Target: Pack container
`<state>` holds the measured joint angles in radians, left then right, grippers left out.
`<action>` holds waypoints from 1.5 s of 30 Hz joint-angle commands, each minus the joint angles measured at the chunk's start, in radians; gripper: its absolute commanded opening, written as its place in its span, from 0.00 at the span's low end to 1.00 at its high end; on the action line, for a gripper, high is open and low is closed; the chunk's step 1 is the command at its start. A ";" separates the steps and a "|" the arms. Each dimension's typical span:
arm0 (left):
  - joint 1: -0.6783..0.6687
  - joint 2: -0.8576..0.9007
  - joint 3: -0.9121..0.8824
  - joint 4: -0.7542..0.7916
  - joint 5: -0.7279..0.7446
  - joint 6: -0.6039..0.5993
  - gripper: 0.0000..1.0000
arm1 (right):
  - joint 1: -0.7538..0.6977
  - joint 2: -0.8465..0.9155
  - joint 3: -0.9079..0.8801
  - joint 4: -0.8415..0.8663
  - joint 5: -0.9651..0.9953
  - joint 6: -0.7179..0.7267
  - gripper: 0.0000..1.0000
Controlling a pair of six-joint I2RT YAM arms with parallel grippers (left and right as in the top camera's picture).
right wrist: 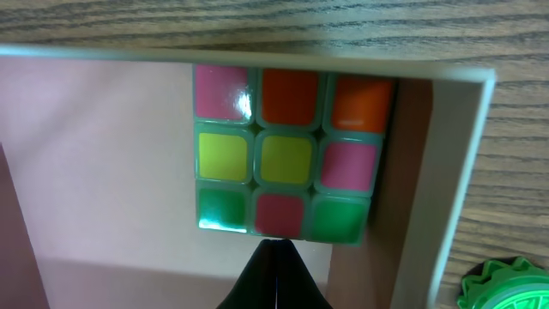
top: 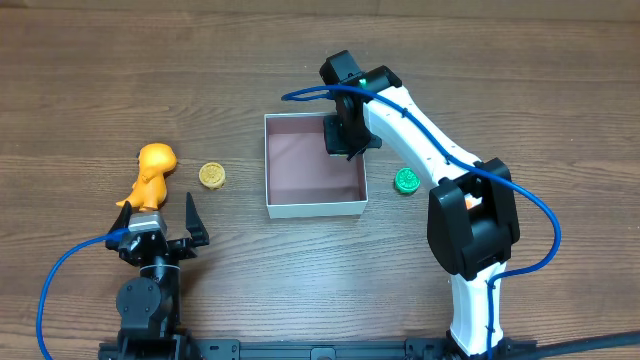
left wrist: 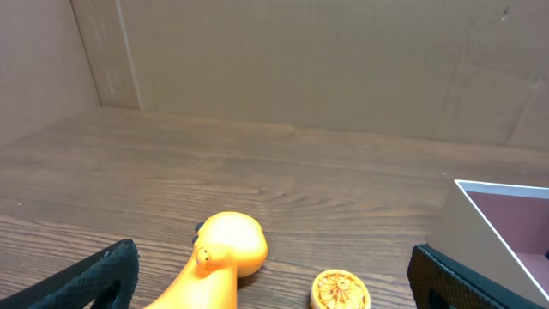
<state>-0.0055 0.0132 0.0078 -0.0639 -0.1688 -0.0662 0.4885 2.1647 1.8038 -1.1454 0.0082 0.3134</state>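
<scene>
One container (top: 300,165): shallow square box with thin white walls and a pinkish-brown floor, at the middle of the surface (top: 500,60), mostly bare inside.
Handling: judged light and somewhat flexible. The thin walls would bow under a hard pinch, and the box could slide on the wood if nudged.
Where to hold: best pinched over one wall's rim close to a corner, where it looks stiffest. The 7 o'clock corner is free.
Puzzle cube (right wrist: 283,163): flat on the floor in the container's 1 o'clock corner, close against both walls; hard and rigid.
Right end effector (top: 348,135): over that corner with its fingers together, holding nothing; the cube lies just past the tips.
Green disc (top: 406,181): on the surface at the container's 4 o'clock, just outside the wall.
Yellow disc (top: 211,176): at 9 o'clock, near the container but apart from it.
Orange toy (top: 152,172): farther out at 9 o'clock; smooth and rounded, so likely slippery.
Left end effector (top: 160,218): at 8 o'clock, fingers spread wide and gripping nothing, the orange toy just ahead of it.
Progress: one toy packed, four apparently left, one mostly hidden under the right arm.
</scene>
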 commanded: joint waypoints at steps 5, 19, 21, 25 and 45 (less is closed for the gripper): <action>0.007 -0.002 -0.003 0.001 0.005 0.026 1.00 | 0.000 -0.009 -0.010 0.004 0.016 -0.003 0.04; 0.007 -0.002 -0.003 0.001 0.005 0.026 1.00 | 0.001 -0.010 0.207 -0.150 -0.011 0.002 0.04; 0.007 -0.002 -0.003 0.001 0.005 0.026 1.00 | 0.001 -0.010 0.264 -0.189 -0.011 0.002 0.04; 0.007 -0.002 -0.003 0.001 0.005 0.026 1.00 | -0.011 -0.010 0.385 -0.250 -0.001 0.000 0.06; 0.007 -0.002 -0.003 0.001 0.005 0.026 1.00 | -0.389 -0.010 0.671 -0.549 0.050 0.001 0.40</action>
<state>-0.0055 0.0132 0.0078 -0.0639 -0.1688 -0.0662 0.1352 2.1647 2.4489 -1.6951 0.0734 0.3122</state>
